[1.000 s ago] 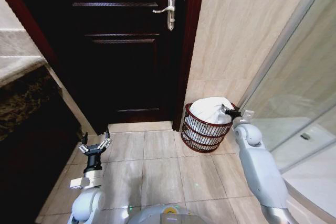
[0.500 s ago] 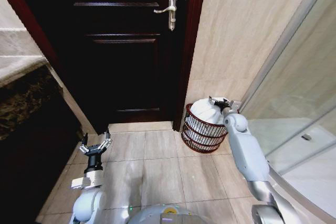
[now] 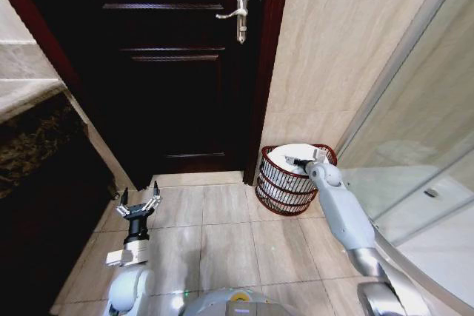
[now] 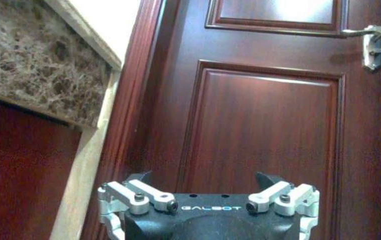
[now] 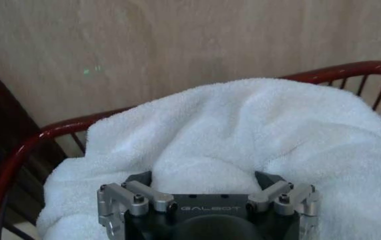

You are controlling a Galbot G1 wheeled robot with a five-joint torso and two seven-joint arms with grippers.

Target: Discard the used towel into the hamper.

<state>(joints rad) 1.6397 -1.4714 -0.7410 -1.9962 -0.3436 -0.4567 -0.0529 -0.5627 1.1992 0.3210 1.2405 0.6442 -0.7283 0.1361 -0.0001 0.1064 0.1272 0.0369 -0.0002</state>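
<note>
Towel [image 5: 244,135] is already heaped in the hamper [image 3: 285,199], so make sure your right gripper [image 3: 299,160], spread wide over it, lifts clear without snagging. Left gripper [image 3: 140,209] idles wide near the floor.

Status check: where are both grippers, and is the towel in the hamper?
Right gripper over the hamper, open, against the towel. Towel inside the rim. Left gripper open, idle, low by the door. Nothing in the way.
</note>
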